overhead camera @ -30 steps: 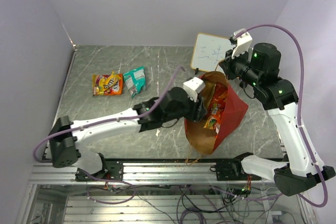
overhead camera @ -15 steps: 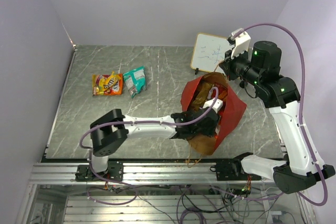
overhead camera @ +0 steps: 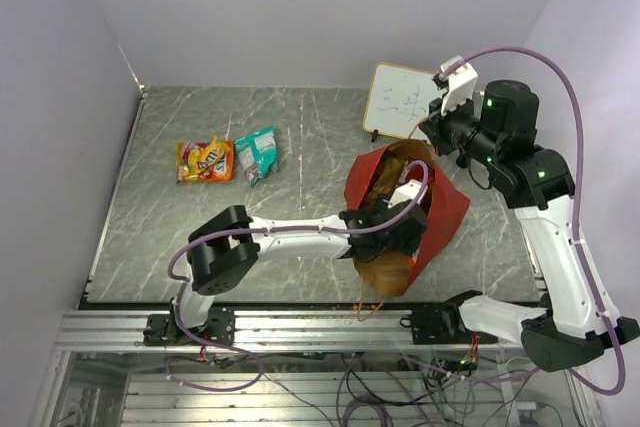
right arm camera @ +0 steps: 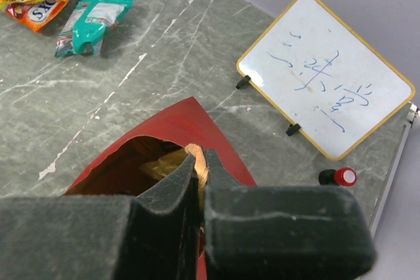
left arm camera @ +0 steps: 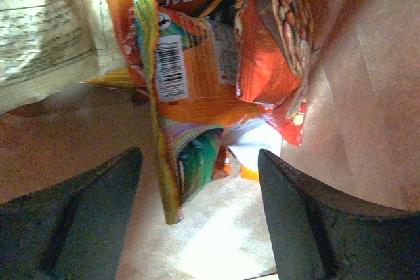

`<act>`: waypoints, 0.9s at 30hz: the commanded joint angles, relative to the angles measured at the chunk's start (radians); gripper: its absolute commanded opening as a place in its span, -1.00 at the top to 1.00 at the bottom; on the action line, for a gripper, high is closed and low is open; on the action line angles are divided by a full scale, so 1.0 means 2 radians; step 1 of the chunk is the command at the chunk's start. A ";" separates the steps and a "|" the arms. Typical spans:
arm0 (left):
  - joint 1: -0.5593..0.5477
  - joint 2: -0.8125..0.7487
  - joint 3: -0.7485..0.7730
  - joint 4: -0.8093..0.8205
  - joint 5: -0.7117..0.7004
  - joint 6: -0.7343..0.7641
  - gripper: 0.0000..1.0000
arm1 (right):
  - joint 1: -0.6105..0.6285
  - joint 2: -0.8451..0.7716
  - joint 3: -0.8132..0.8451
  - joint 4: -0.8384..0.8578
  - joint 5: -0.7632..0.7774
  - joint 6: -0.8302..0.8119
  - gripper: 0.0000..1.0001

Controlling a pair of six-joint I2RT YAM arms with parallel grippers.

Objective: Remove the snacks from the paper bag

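The red paper bag (overhead camera: 445, 209) lies on the table with its brown mouth held up. My right gripper (right arm camera: 205, 162) is shut on its cord handle (right arm camera: 211, 155) at the rim (right arm camera: 164, 122). My left gripper (left arm camera: 199, 185) is deep inside the bag, open, with nothing between its fingers (left arm camera: 98, 214). Just ahead of it hang snacks: an orange-teal packet with a barcode (left arm camera: 190, 70), a red chip bag (left arm camera: 275, 37) and a pale tan bag (left arm camera: 46, 24). Three snacks lie out on the table, a yellow pack on an orange pack (overhead camera: 205, 159) and a teal pack (overhead camera: 258, 152).
A small whiteboard (overhead camera: 400, 100) stands behind the bag, with a red-capped marker (right arm camera: 339, 176) beside it. Walls close the table at the left and back. The left arm (overhead camera: 290, 237) stretches across the near table into the bag.
My left arm has gone from the bag's mouth down into the bag, and its jaws have opened wider. The right gripper has kept its hold on the handle.
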 commanded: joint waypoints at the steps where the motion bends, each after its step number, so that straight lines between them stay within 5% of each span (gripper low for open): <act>1: -0.003 -0.041 0.000 -0.027 -0.033 0.012 -0.66 | 0.000 -0.024 0.019 0.044 -0.001 -0.004 1.00; 11: -0.002 0.023 0.023 -0.032 -0.015 0.036 -0.70 | 0.000 -0.028 0.013 0.056 -0.003 0.006 1.00; 19: 0.000 0.018 0.049 -0.025 0.001 0.073 -0.15 | 0.000 -0.037 0.012 0.053 0.007 0.005 1.00; 27: 0.010 0.027 0.037 -0.036 0.044 0.040 -0.53 | 0.000 -0.042 0.006 0.063 0.004 0.017 1.00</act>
